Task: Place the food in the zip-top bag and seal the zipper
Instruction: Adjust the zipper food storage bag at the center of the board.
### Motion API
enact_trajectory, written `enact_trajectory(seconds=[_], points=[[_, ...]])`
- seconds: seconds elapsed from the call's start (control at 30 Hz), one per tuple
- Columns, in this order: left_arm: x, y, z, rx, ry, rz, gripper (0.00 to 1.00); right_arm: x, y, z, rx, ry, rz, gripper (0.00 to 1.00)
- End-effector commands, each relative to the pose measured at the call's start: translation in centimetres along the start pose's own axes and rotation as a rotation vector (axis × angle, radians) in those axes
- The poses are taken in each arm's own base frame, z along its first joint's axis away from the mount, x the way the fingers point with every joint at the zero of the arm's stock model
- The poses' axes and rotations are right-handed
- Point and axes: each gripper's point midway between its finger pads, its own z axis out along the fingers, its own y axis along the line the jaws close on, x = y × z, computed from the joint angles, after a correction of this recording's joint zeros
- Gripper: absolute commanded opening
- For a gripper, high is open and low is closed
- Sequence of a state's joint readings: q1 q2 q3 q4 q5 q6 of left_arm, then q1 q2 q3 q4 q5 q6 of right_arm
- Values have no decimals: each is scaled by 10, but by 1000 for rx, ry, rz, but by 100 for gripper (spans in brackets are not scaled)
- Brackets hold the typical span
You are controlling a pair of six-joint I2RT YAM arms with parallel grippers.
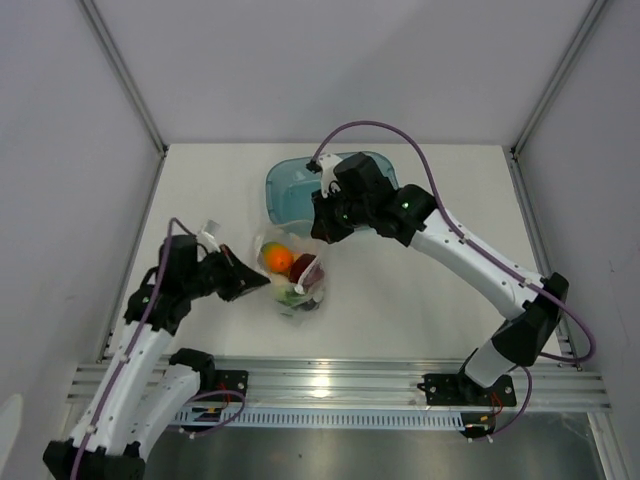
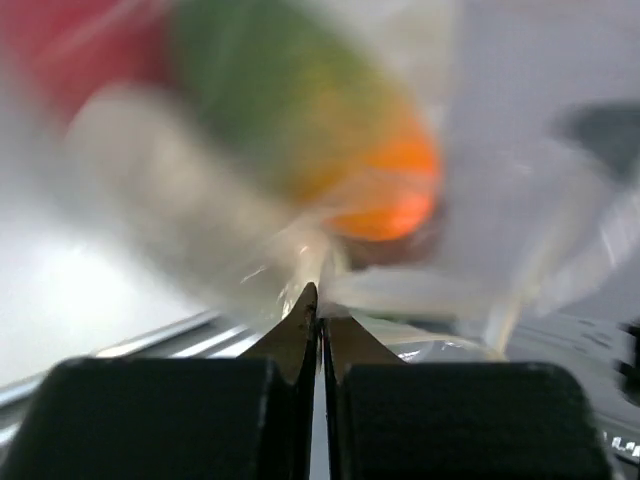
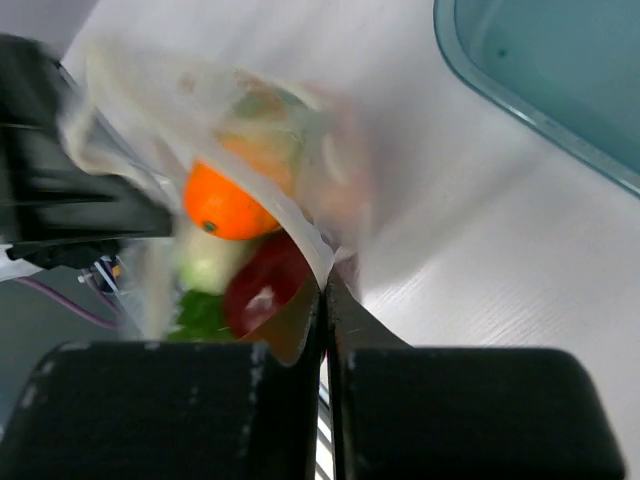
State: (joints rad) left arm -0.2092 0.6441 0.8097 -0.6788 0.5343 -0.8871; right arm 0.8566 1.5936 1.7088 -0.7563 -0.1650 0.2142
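The clear zip-top bag [image 1: 292, 278] hangs between my two grippers, a little above the table. Inside it lies the food: an orange fruit [image 1: 278, 258], a dark red piece [image 1: 305, 268], green and white pieces below. My left gripper [image 1: 262, 281] is shut on the bag's left edge [image 2: 318, 262]. My right gripper [image 1: 322, 238] is shut on the bag's mouth edge [image 3: 322, 268] at the upper right. In the right wrist view the orange fruit [image 3: 225, 208] and the dark red piece [image 3: 262, 292] show through the plastic. The zipper strip is not distinct.
The teal translucent tub [image 1: 300, 185] stands behind the bag, partly under my right arm; its corner shows in the right wrist view [image 3: 540, 80]. A metal rail [image 1: 340, 380] runs along the table's near edge.
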Motion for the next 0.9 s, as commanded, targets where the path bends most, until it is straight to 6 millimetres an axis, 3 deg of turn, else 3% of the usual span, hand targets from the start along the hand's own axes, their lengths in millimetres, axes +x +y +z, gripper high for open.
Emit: enact_trajectory(seconds=[0.0, 0.03, 0.1, 0.3, 0.4, 0.53, 0.67, 0.87], points=[[43, 82, 29, -206, 191, -66, 1, 33, -19, 33, 35, 117, 48, 0], [44, 82, 30, -199, 200, -49, 1, 32, -19, 38, 36, 131, 50, 0], [33, 60, 30, -114, 179, 63, 1, 26, -15, 36, 33, 113, 39, 0], [0, 7, 11, 11, 29, 284, 1, -20, 12, 26, -17, 66, -50, 0], [-2, 13, 18, -1, 36, 302, 1, -8, 18, 45, -68, 156, -34, 0], [13, 19, 29, 45, 125, 291, 1, 8, 23, 62, -95, 223, -15, 0], [27, 33, 31, 48, 156, 293, 1, 1, 34, 68, -109, 197, -20, 0], [25, 21, 28, 103, 167, 353, 1, -13, 44, 77, -143, 180, -24, 0]])
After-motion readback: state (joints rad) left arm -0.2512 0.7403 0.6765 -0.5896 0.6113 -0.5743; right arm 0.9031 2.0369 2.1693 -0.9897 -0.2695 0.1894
